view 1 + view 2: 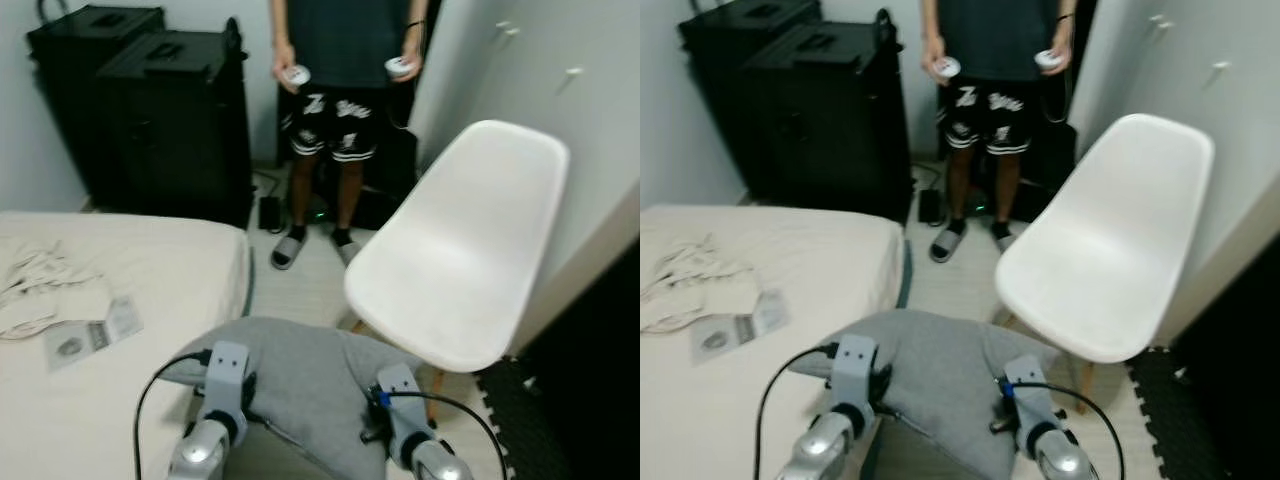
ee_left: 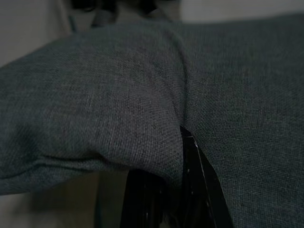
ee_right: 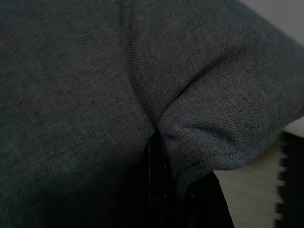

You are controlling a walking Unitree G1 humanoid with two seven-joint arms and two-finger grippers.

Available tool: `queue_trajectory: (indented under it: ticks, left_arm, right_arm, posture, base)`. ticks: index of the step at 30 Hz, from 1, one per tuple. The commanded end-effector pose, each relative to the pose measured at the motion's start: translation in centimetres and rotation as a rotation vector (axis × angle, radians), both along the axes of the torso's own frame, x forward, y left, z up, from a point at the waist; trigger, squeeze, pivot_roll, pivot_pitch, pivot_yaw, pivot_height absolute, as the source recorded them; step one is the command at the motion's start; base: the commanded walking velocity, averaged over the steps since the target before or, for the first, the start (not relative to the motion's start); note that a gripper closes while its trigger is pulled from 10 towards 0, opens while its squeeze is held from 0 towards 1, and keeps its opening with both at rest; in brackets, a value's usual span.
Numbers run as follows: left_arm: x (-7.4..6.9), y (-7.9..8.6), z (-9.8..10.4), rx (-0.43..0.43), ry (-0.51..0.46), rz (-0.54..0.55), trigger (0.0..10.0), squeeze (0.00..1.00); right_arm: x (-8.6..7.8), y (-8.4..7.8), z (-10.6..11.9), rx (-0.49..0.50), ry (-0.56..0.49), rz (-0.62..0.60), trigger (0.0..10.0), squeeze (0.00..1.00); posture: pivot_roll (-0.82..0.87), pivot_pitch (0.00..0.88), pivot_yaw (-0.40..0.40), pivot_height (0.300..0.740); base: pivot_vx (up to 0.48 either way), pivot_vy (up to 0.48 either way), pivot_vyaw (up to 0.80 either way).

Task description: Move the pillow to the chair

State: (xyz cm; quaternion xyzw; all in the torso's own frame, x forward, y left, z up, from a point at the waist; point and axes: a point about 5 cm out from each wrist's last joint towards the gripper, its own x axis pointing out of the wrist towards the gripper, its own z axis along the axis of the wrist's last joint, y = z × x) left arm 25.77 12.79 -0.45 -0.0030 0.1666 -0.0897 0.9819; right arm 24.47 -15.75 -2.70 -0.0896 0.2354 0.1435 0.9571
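Note:
A grey pillow point(image 1: 305, 385) hangs between my two arms, low in front of me, over the gap between the bed and the chair. My left gripper point(image 2: 183, 142) is shut on its left side, the fabric bunched around the black fingers point(image 2: 202, 180). My right gripper point(image 3: 154, 135) is shut on the pillow's right side, with cloth point(image 3: 95, 95) folded over it. The white shell chair point(image 1: 460, 250) stands to the right and ahead, its seat empty, with the pillow's right corner close to the seat's front edge.
A bed point(image 1: 180, 270) with a cream sheet lies at left, carrying crumpled cloth point(image 1: 40, 285) and a booklet point(image 1: 90, 335). A person point(image 1: 345, 60) holding controllers stands ahead by black cases point(image 1: 170, 110). Dark floor mat point(image 1: 520, 420) lies at right beside a white wall.

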Motion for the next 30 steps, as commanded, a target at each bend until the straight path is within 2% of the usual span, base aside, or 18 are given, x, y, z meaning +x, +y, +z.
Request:
queue_trajectory:
  ticks: [1,16,20,22,30]
  left_arm:
    - [0.2,1.0,0.3,0.018,-0.031,0.031,10.0,0.00]
    - [-0.4,1.2,0.2,0.050,-0.035,0.017,10.0,0.00]
    - [-0.4,1.3,0.3,0.043,-0.038,0.021,10.0,0.00]
    - [-0.3,1.4,0.3,0.024,-0.040,0.035,10.0,0.00]
    - [-0.1,1.4,0.6,0.020,-0.052,0.038,10.0,0.00]
  right_arm:
    - [-0.6,-0.3,-0.5,-0.007,0.017,-0.024,10.0,0.00]
    - [-0.7,-0.3,-0.7,-0.009,0.025,-0.021,10.0,0.00]
    - [-0.8,0.4,-0.4,0.046,0.000,0.015,10.0,0.00]
    - [-0.9,1.0,-0.6,0.019,0.016,0.057,10.0,0.00]
    - [-1.0,1.0,-0.8,0.031,0.027,0.049,10.0,0.00]
  posture:
    - [0.01,0.081,-0.030,0.707]
    - [0.01,0.082,-0.026,0.707]
    - [0.01,0.084,-0.025,0.707]
    - [0.01,0.086,-0.024,0.707]
    - [0.02,0.089,-0.028,0.707]
  base:
    - [0.000,0.000,-0.80]
    - [0.000,0.000,-0.80]
    - [0.000,0.000,-0.80]
    - [0.000,0.000,0.00]
    - [0.000,0.000,0.00]
